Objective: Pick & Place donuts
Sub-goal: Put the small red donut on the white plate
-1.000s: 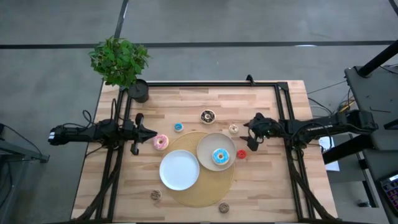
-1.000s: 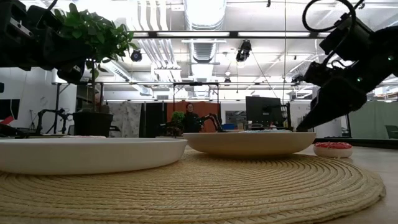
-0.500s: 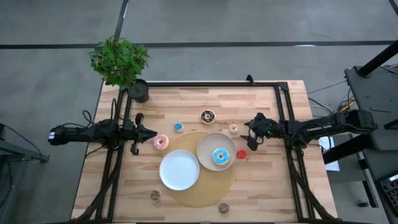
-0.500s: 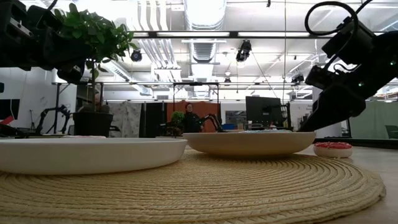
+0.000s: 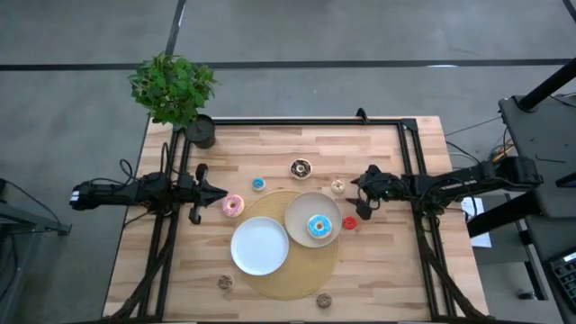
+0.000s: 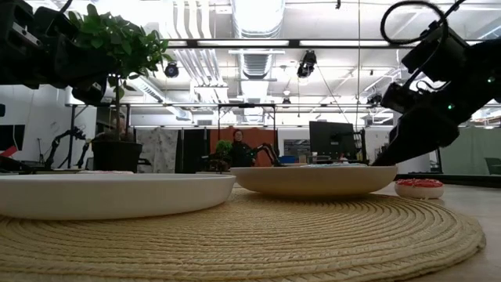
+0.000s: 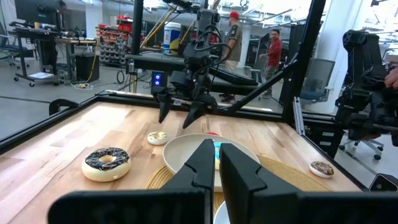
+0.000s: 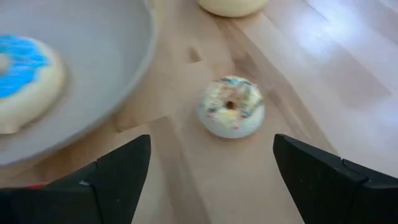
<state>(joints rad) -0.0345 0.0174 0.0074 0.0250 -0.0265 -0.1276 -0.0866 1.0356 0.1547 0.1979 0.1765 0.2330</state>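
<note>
The right end effector (image 5: 363,200) hangs over the desk (image 5: 396,270) with its fingers spread wide and nothing between them, just beside the cream mini donut (image 5: 338,186), which lies flat with its hole facing up; in the right wrist view that sprinkled ring (image 8: 231,106) sits between the two open fingers (image 8: 118,168), near the beige plate (image 8: 74,74); the red mini donut (image 5: 349,223) lies flat just beside the plate's edge; the blue-frosted donut (image 5: 319,226) rests flat in the beige plate (image 5: 301,209); the white plate (image 5: 259,246) stands beside it on the woven mat (image 5: 297,283); the left end effector (image 5: 219,192) has its fingers pressed together and empty, just beside the pink donut (image 5: 233,205); the chocolate donut (image 5: 301,167) and blue mini donut (image 5: 258,184) lie farther back; two brown mini donuts (image 5: 225,282) lie near the front edge; a potted plant (image 5: 175,94) stands at the far left corner.
</note>
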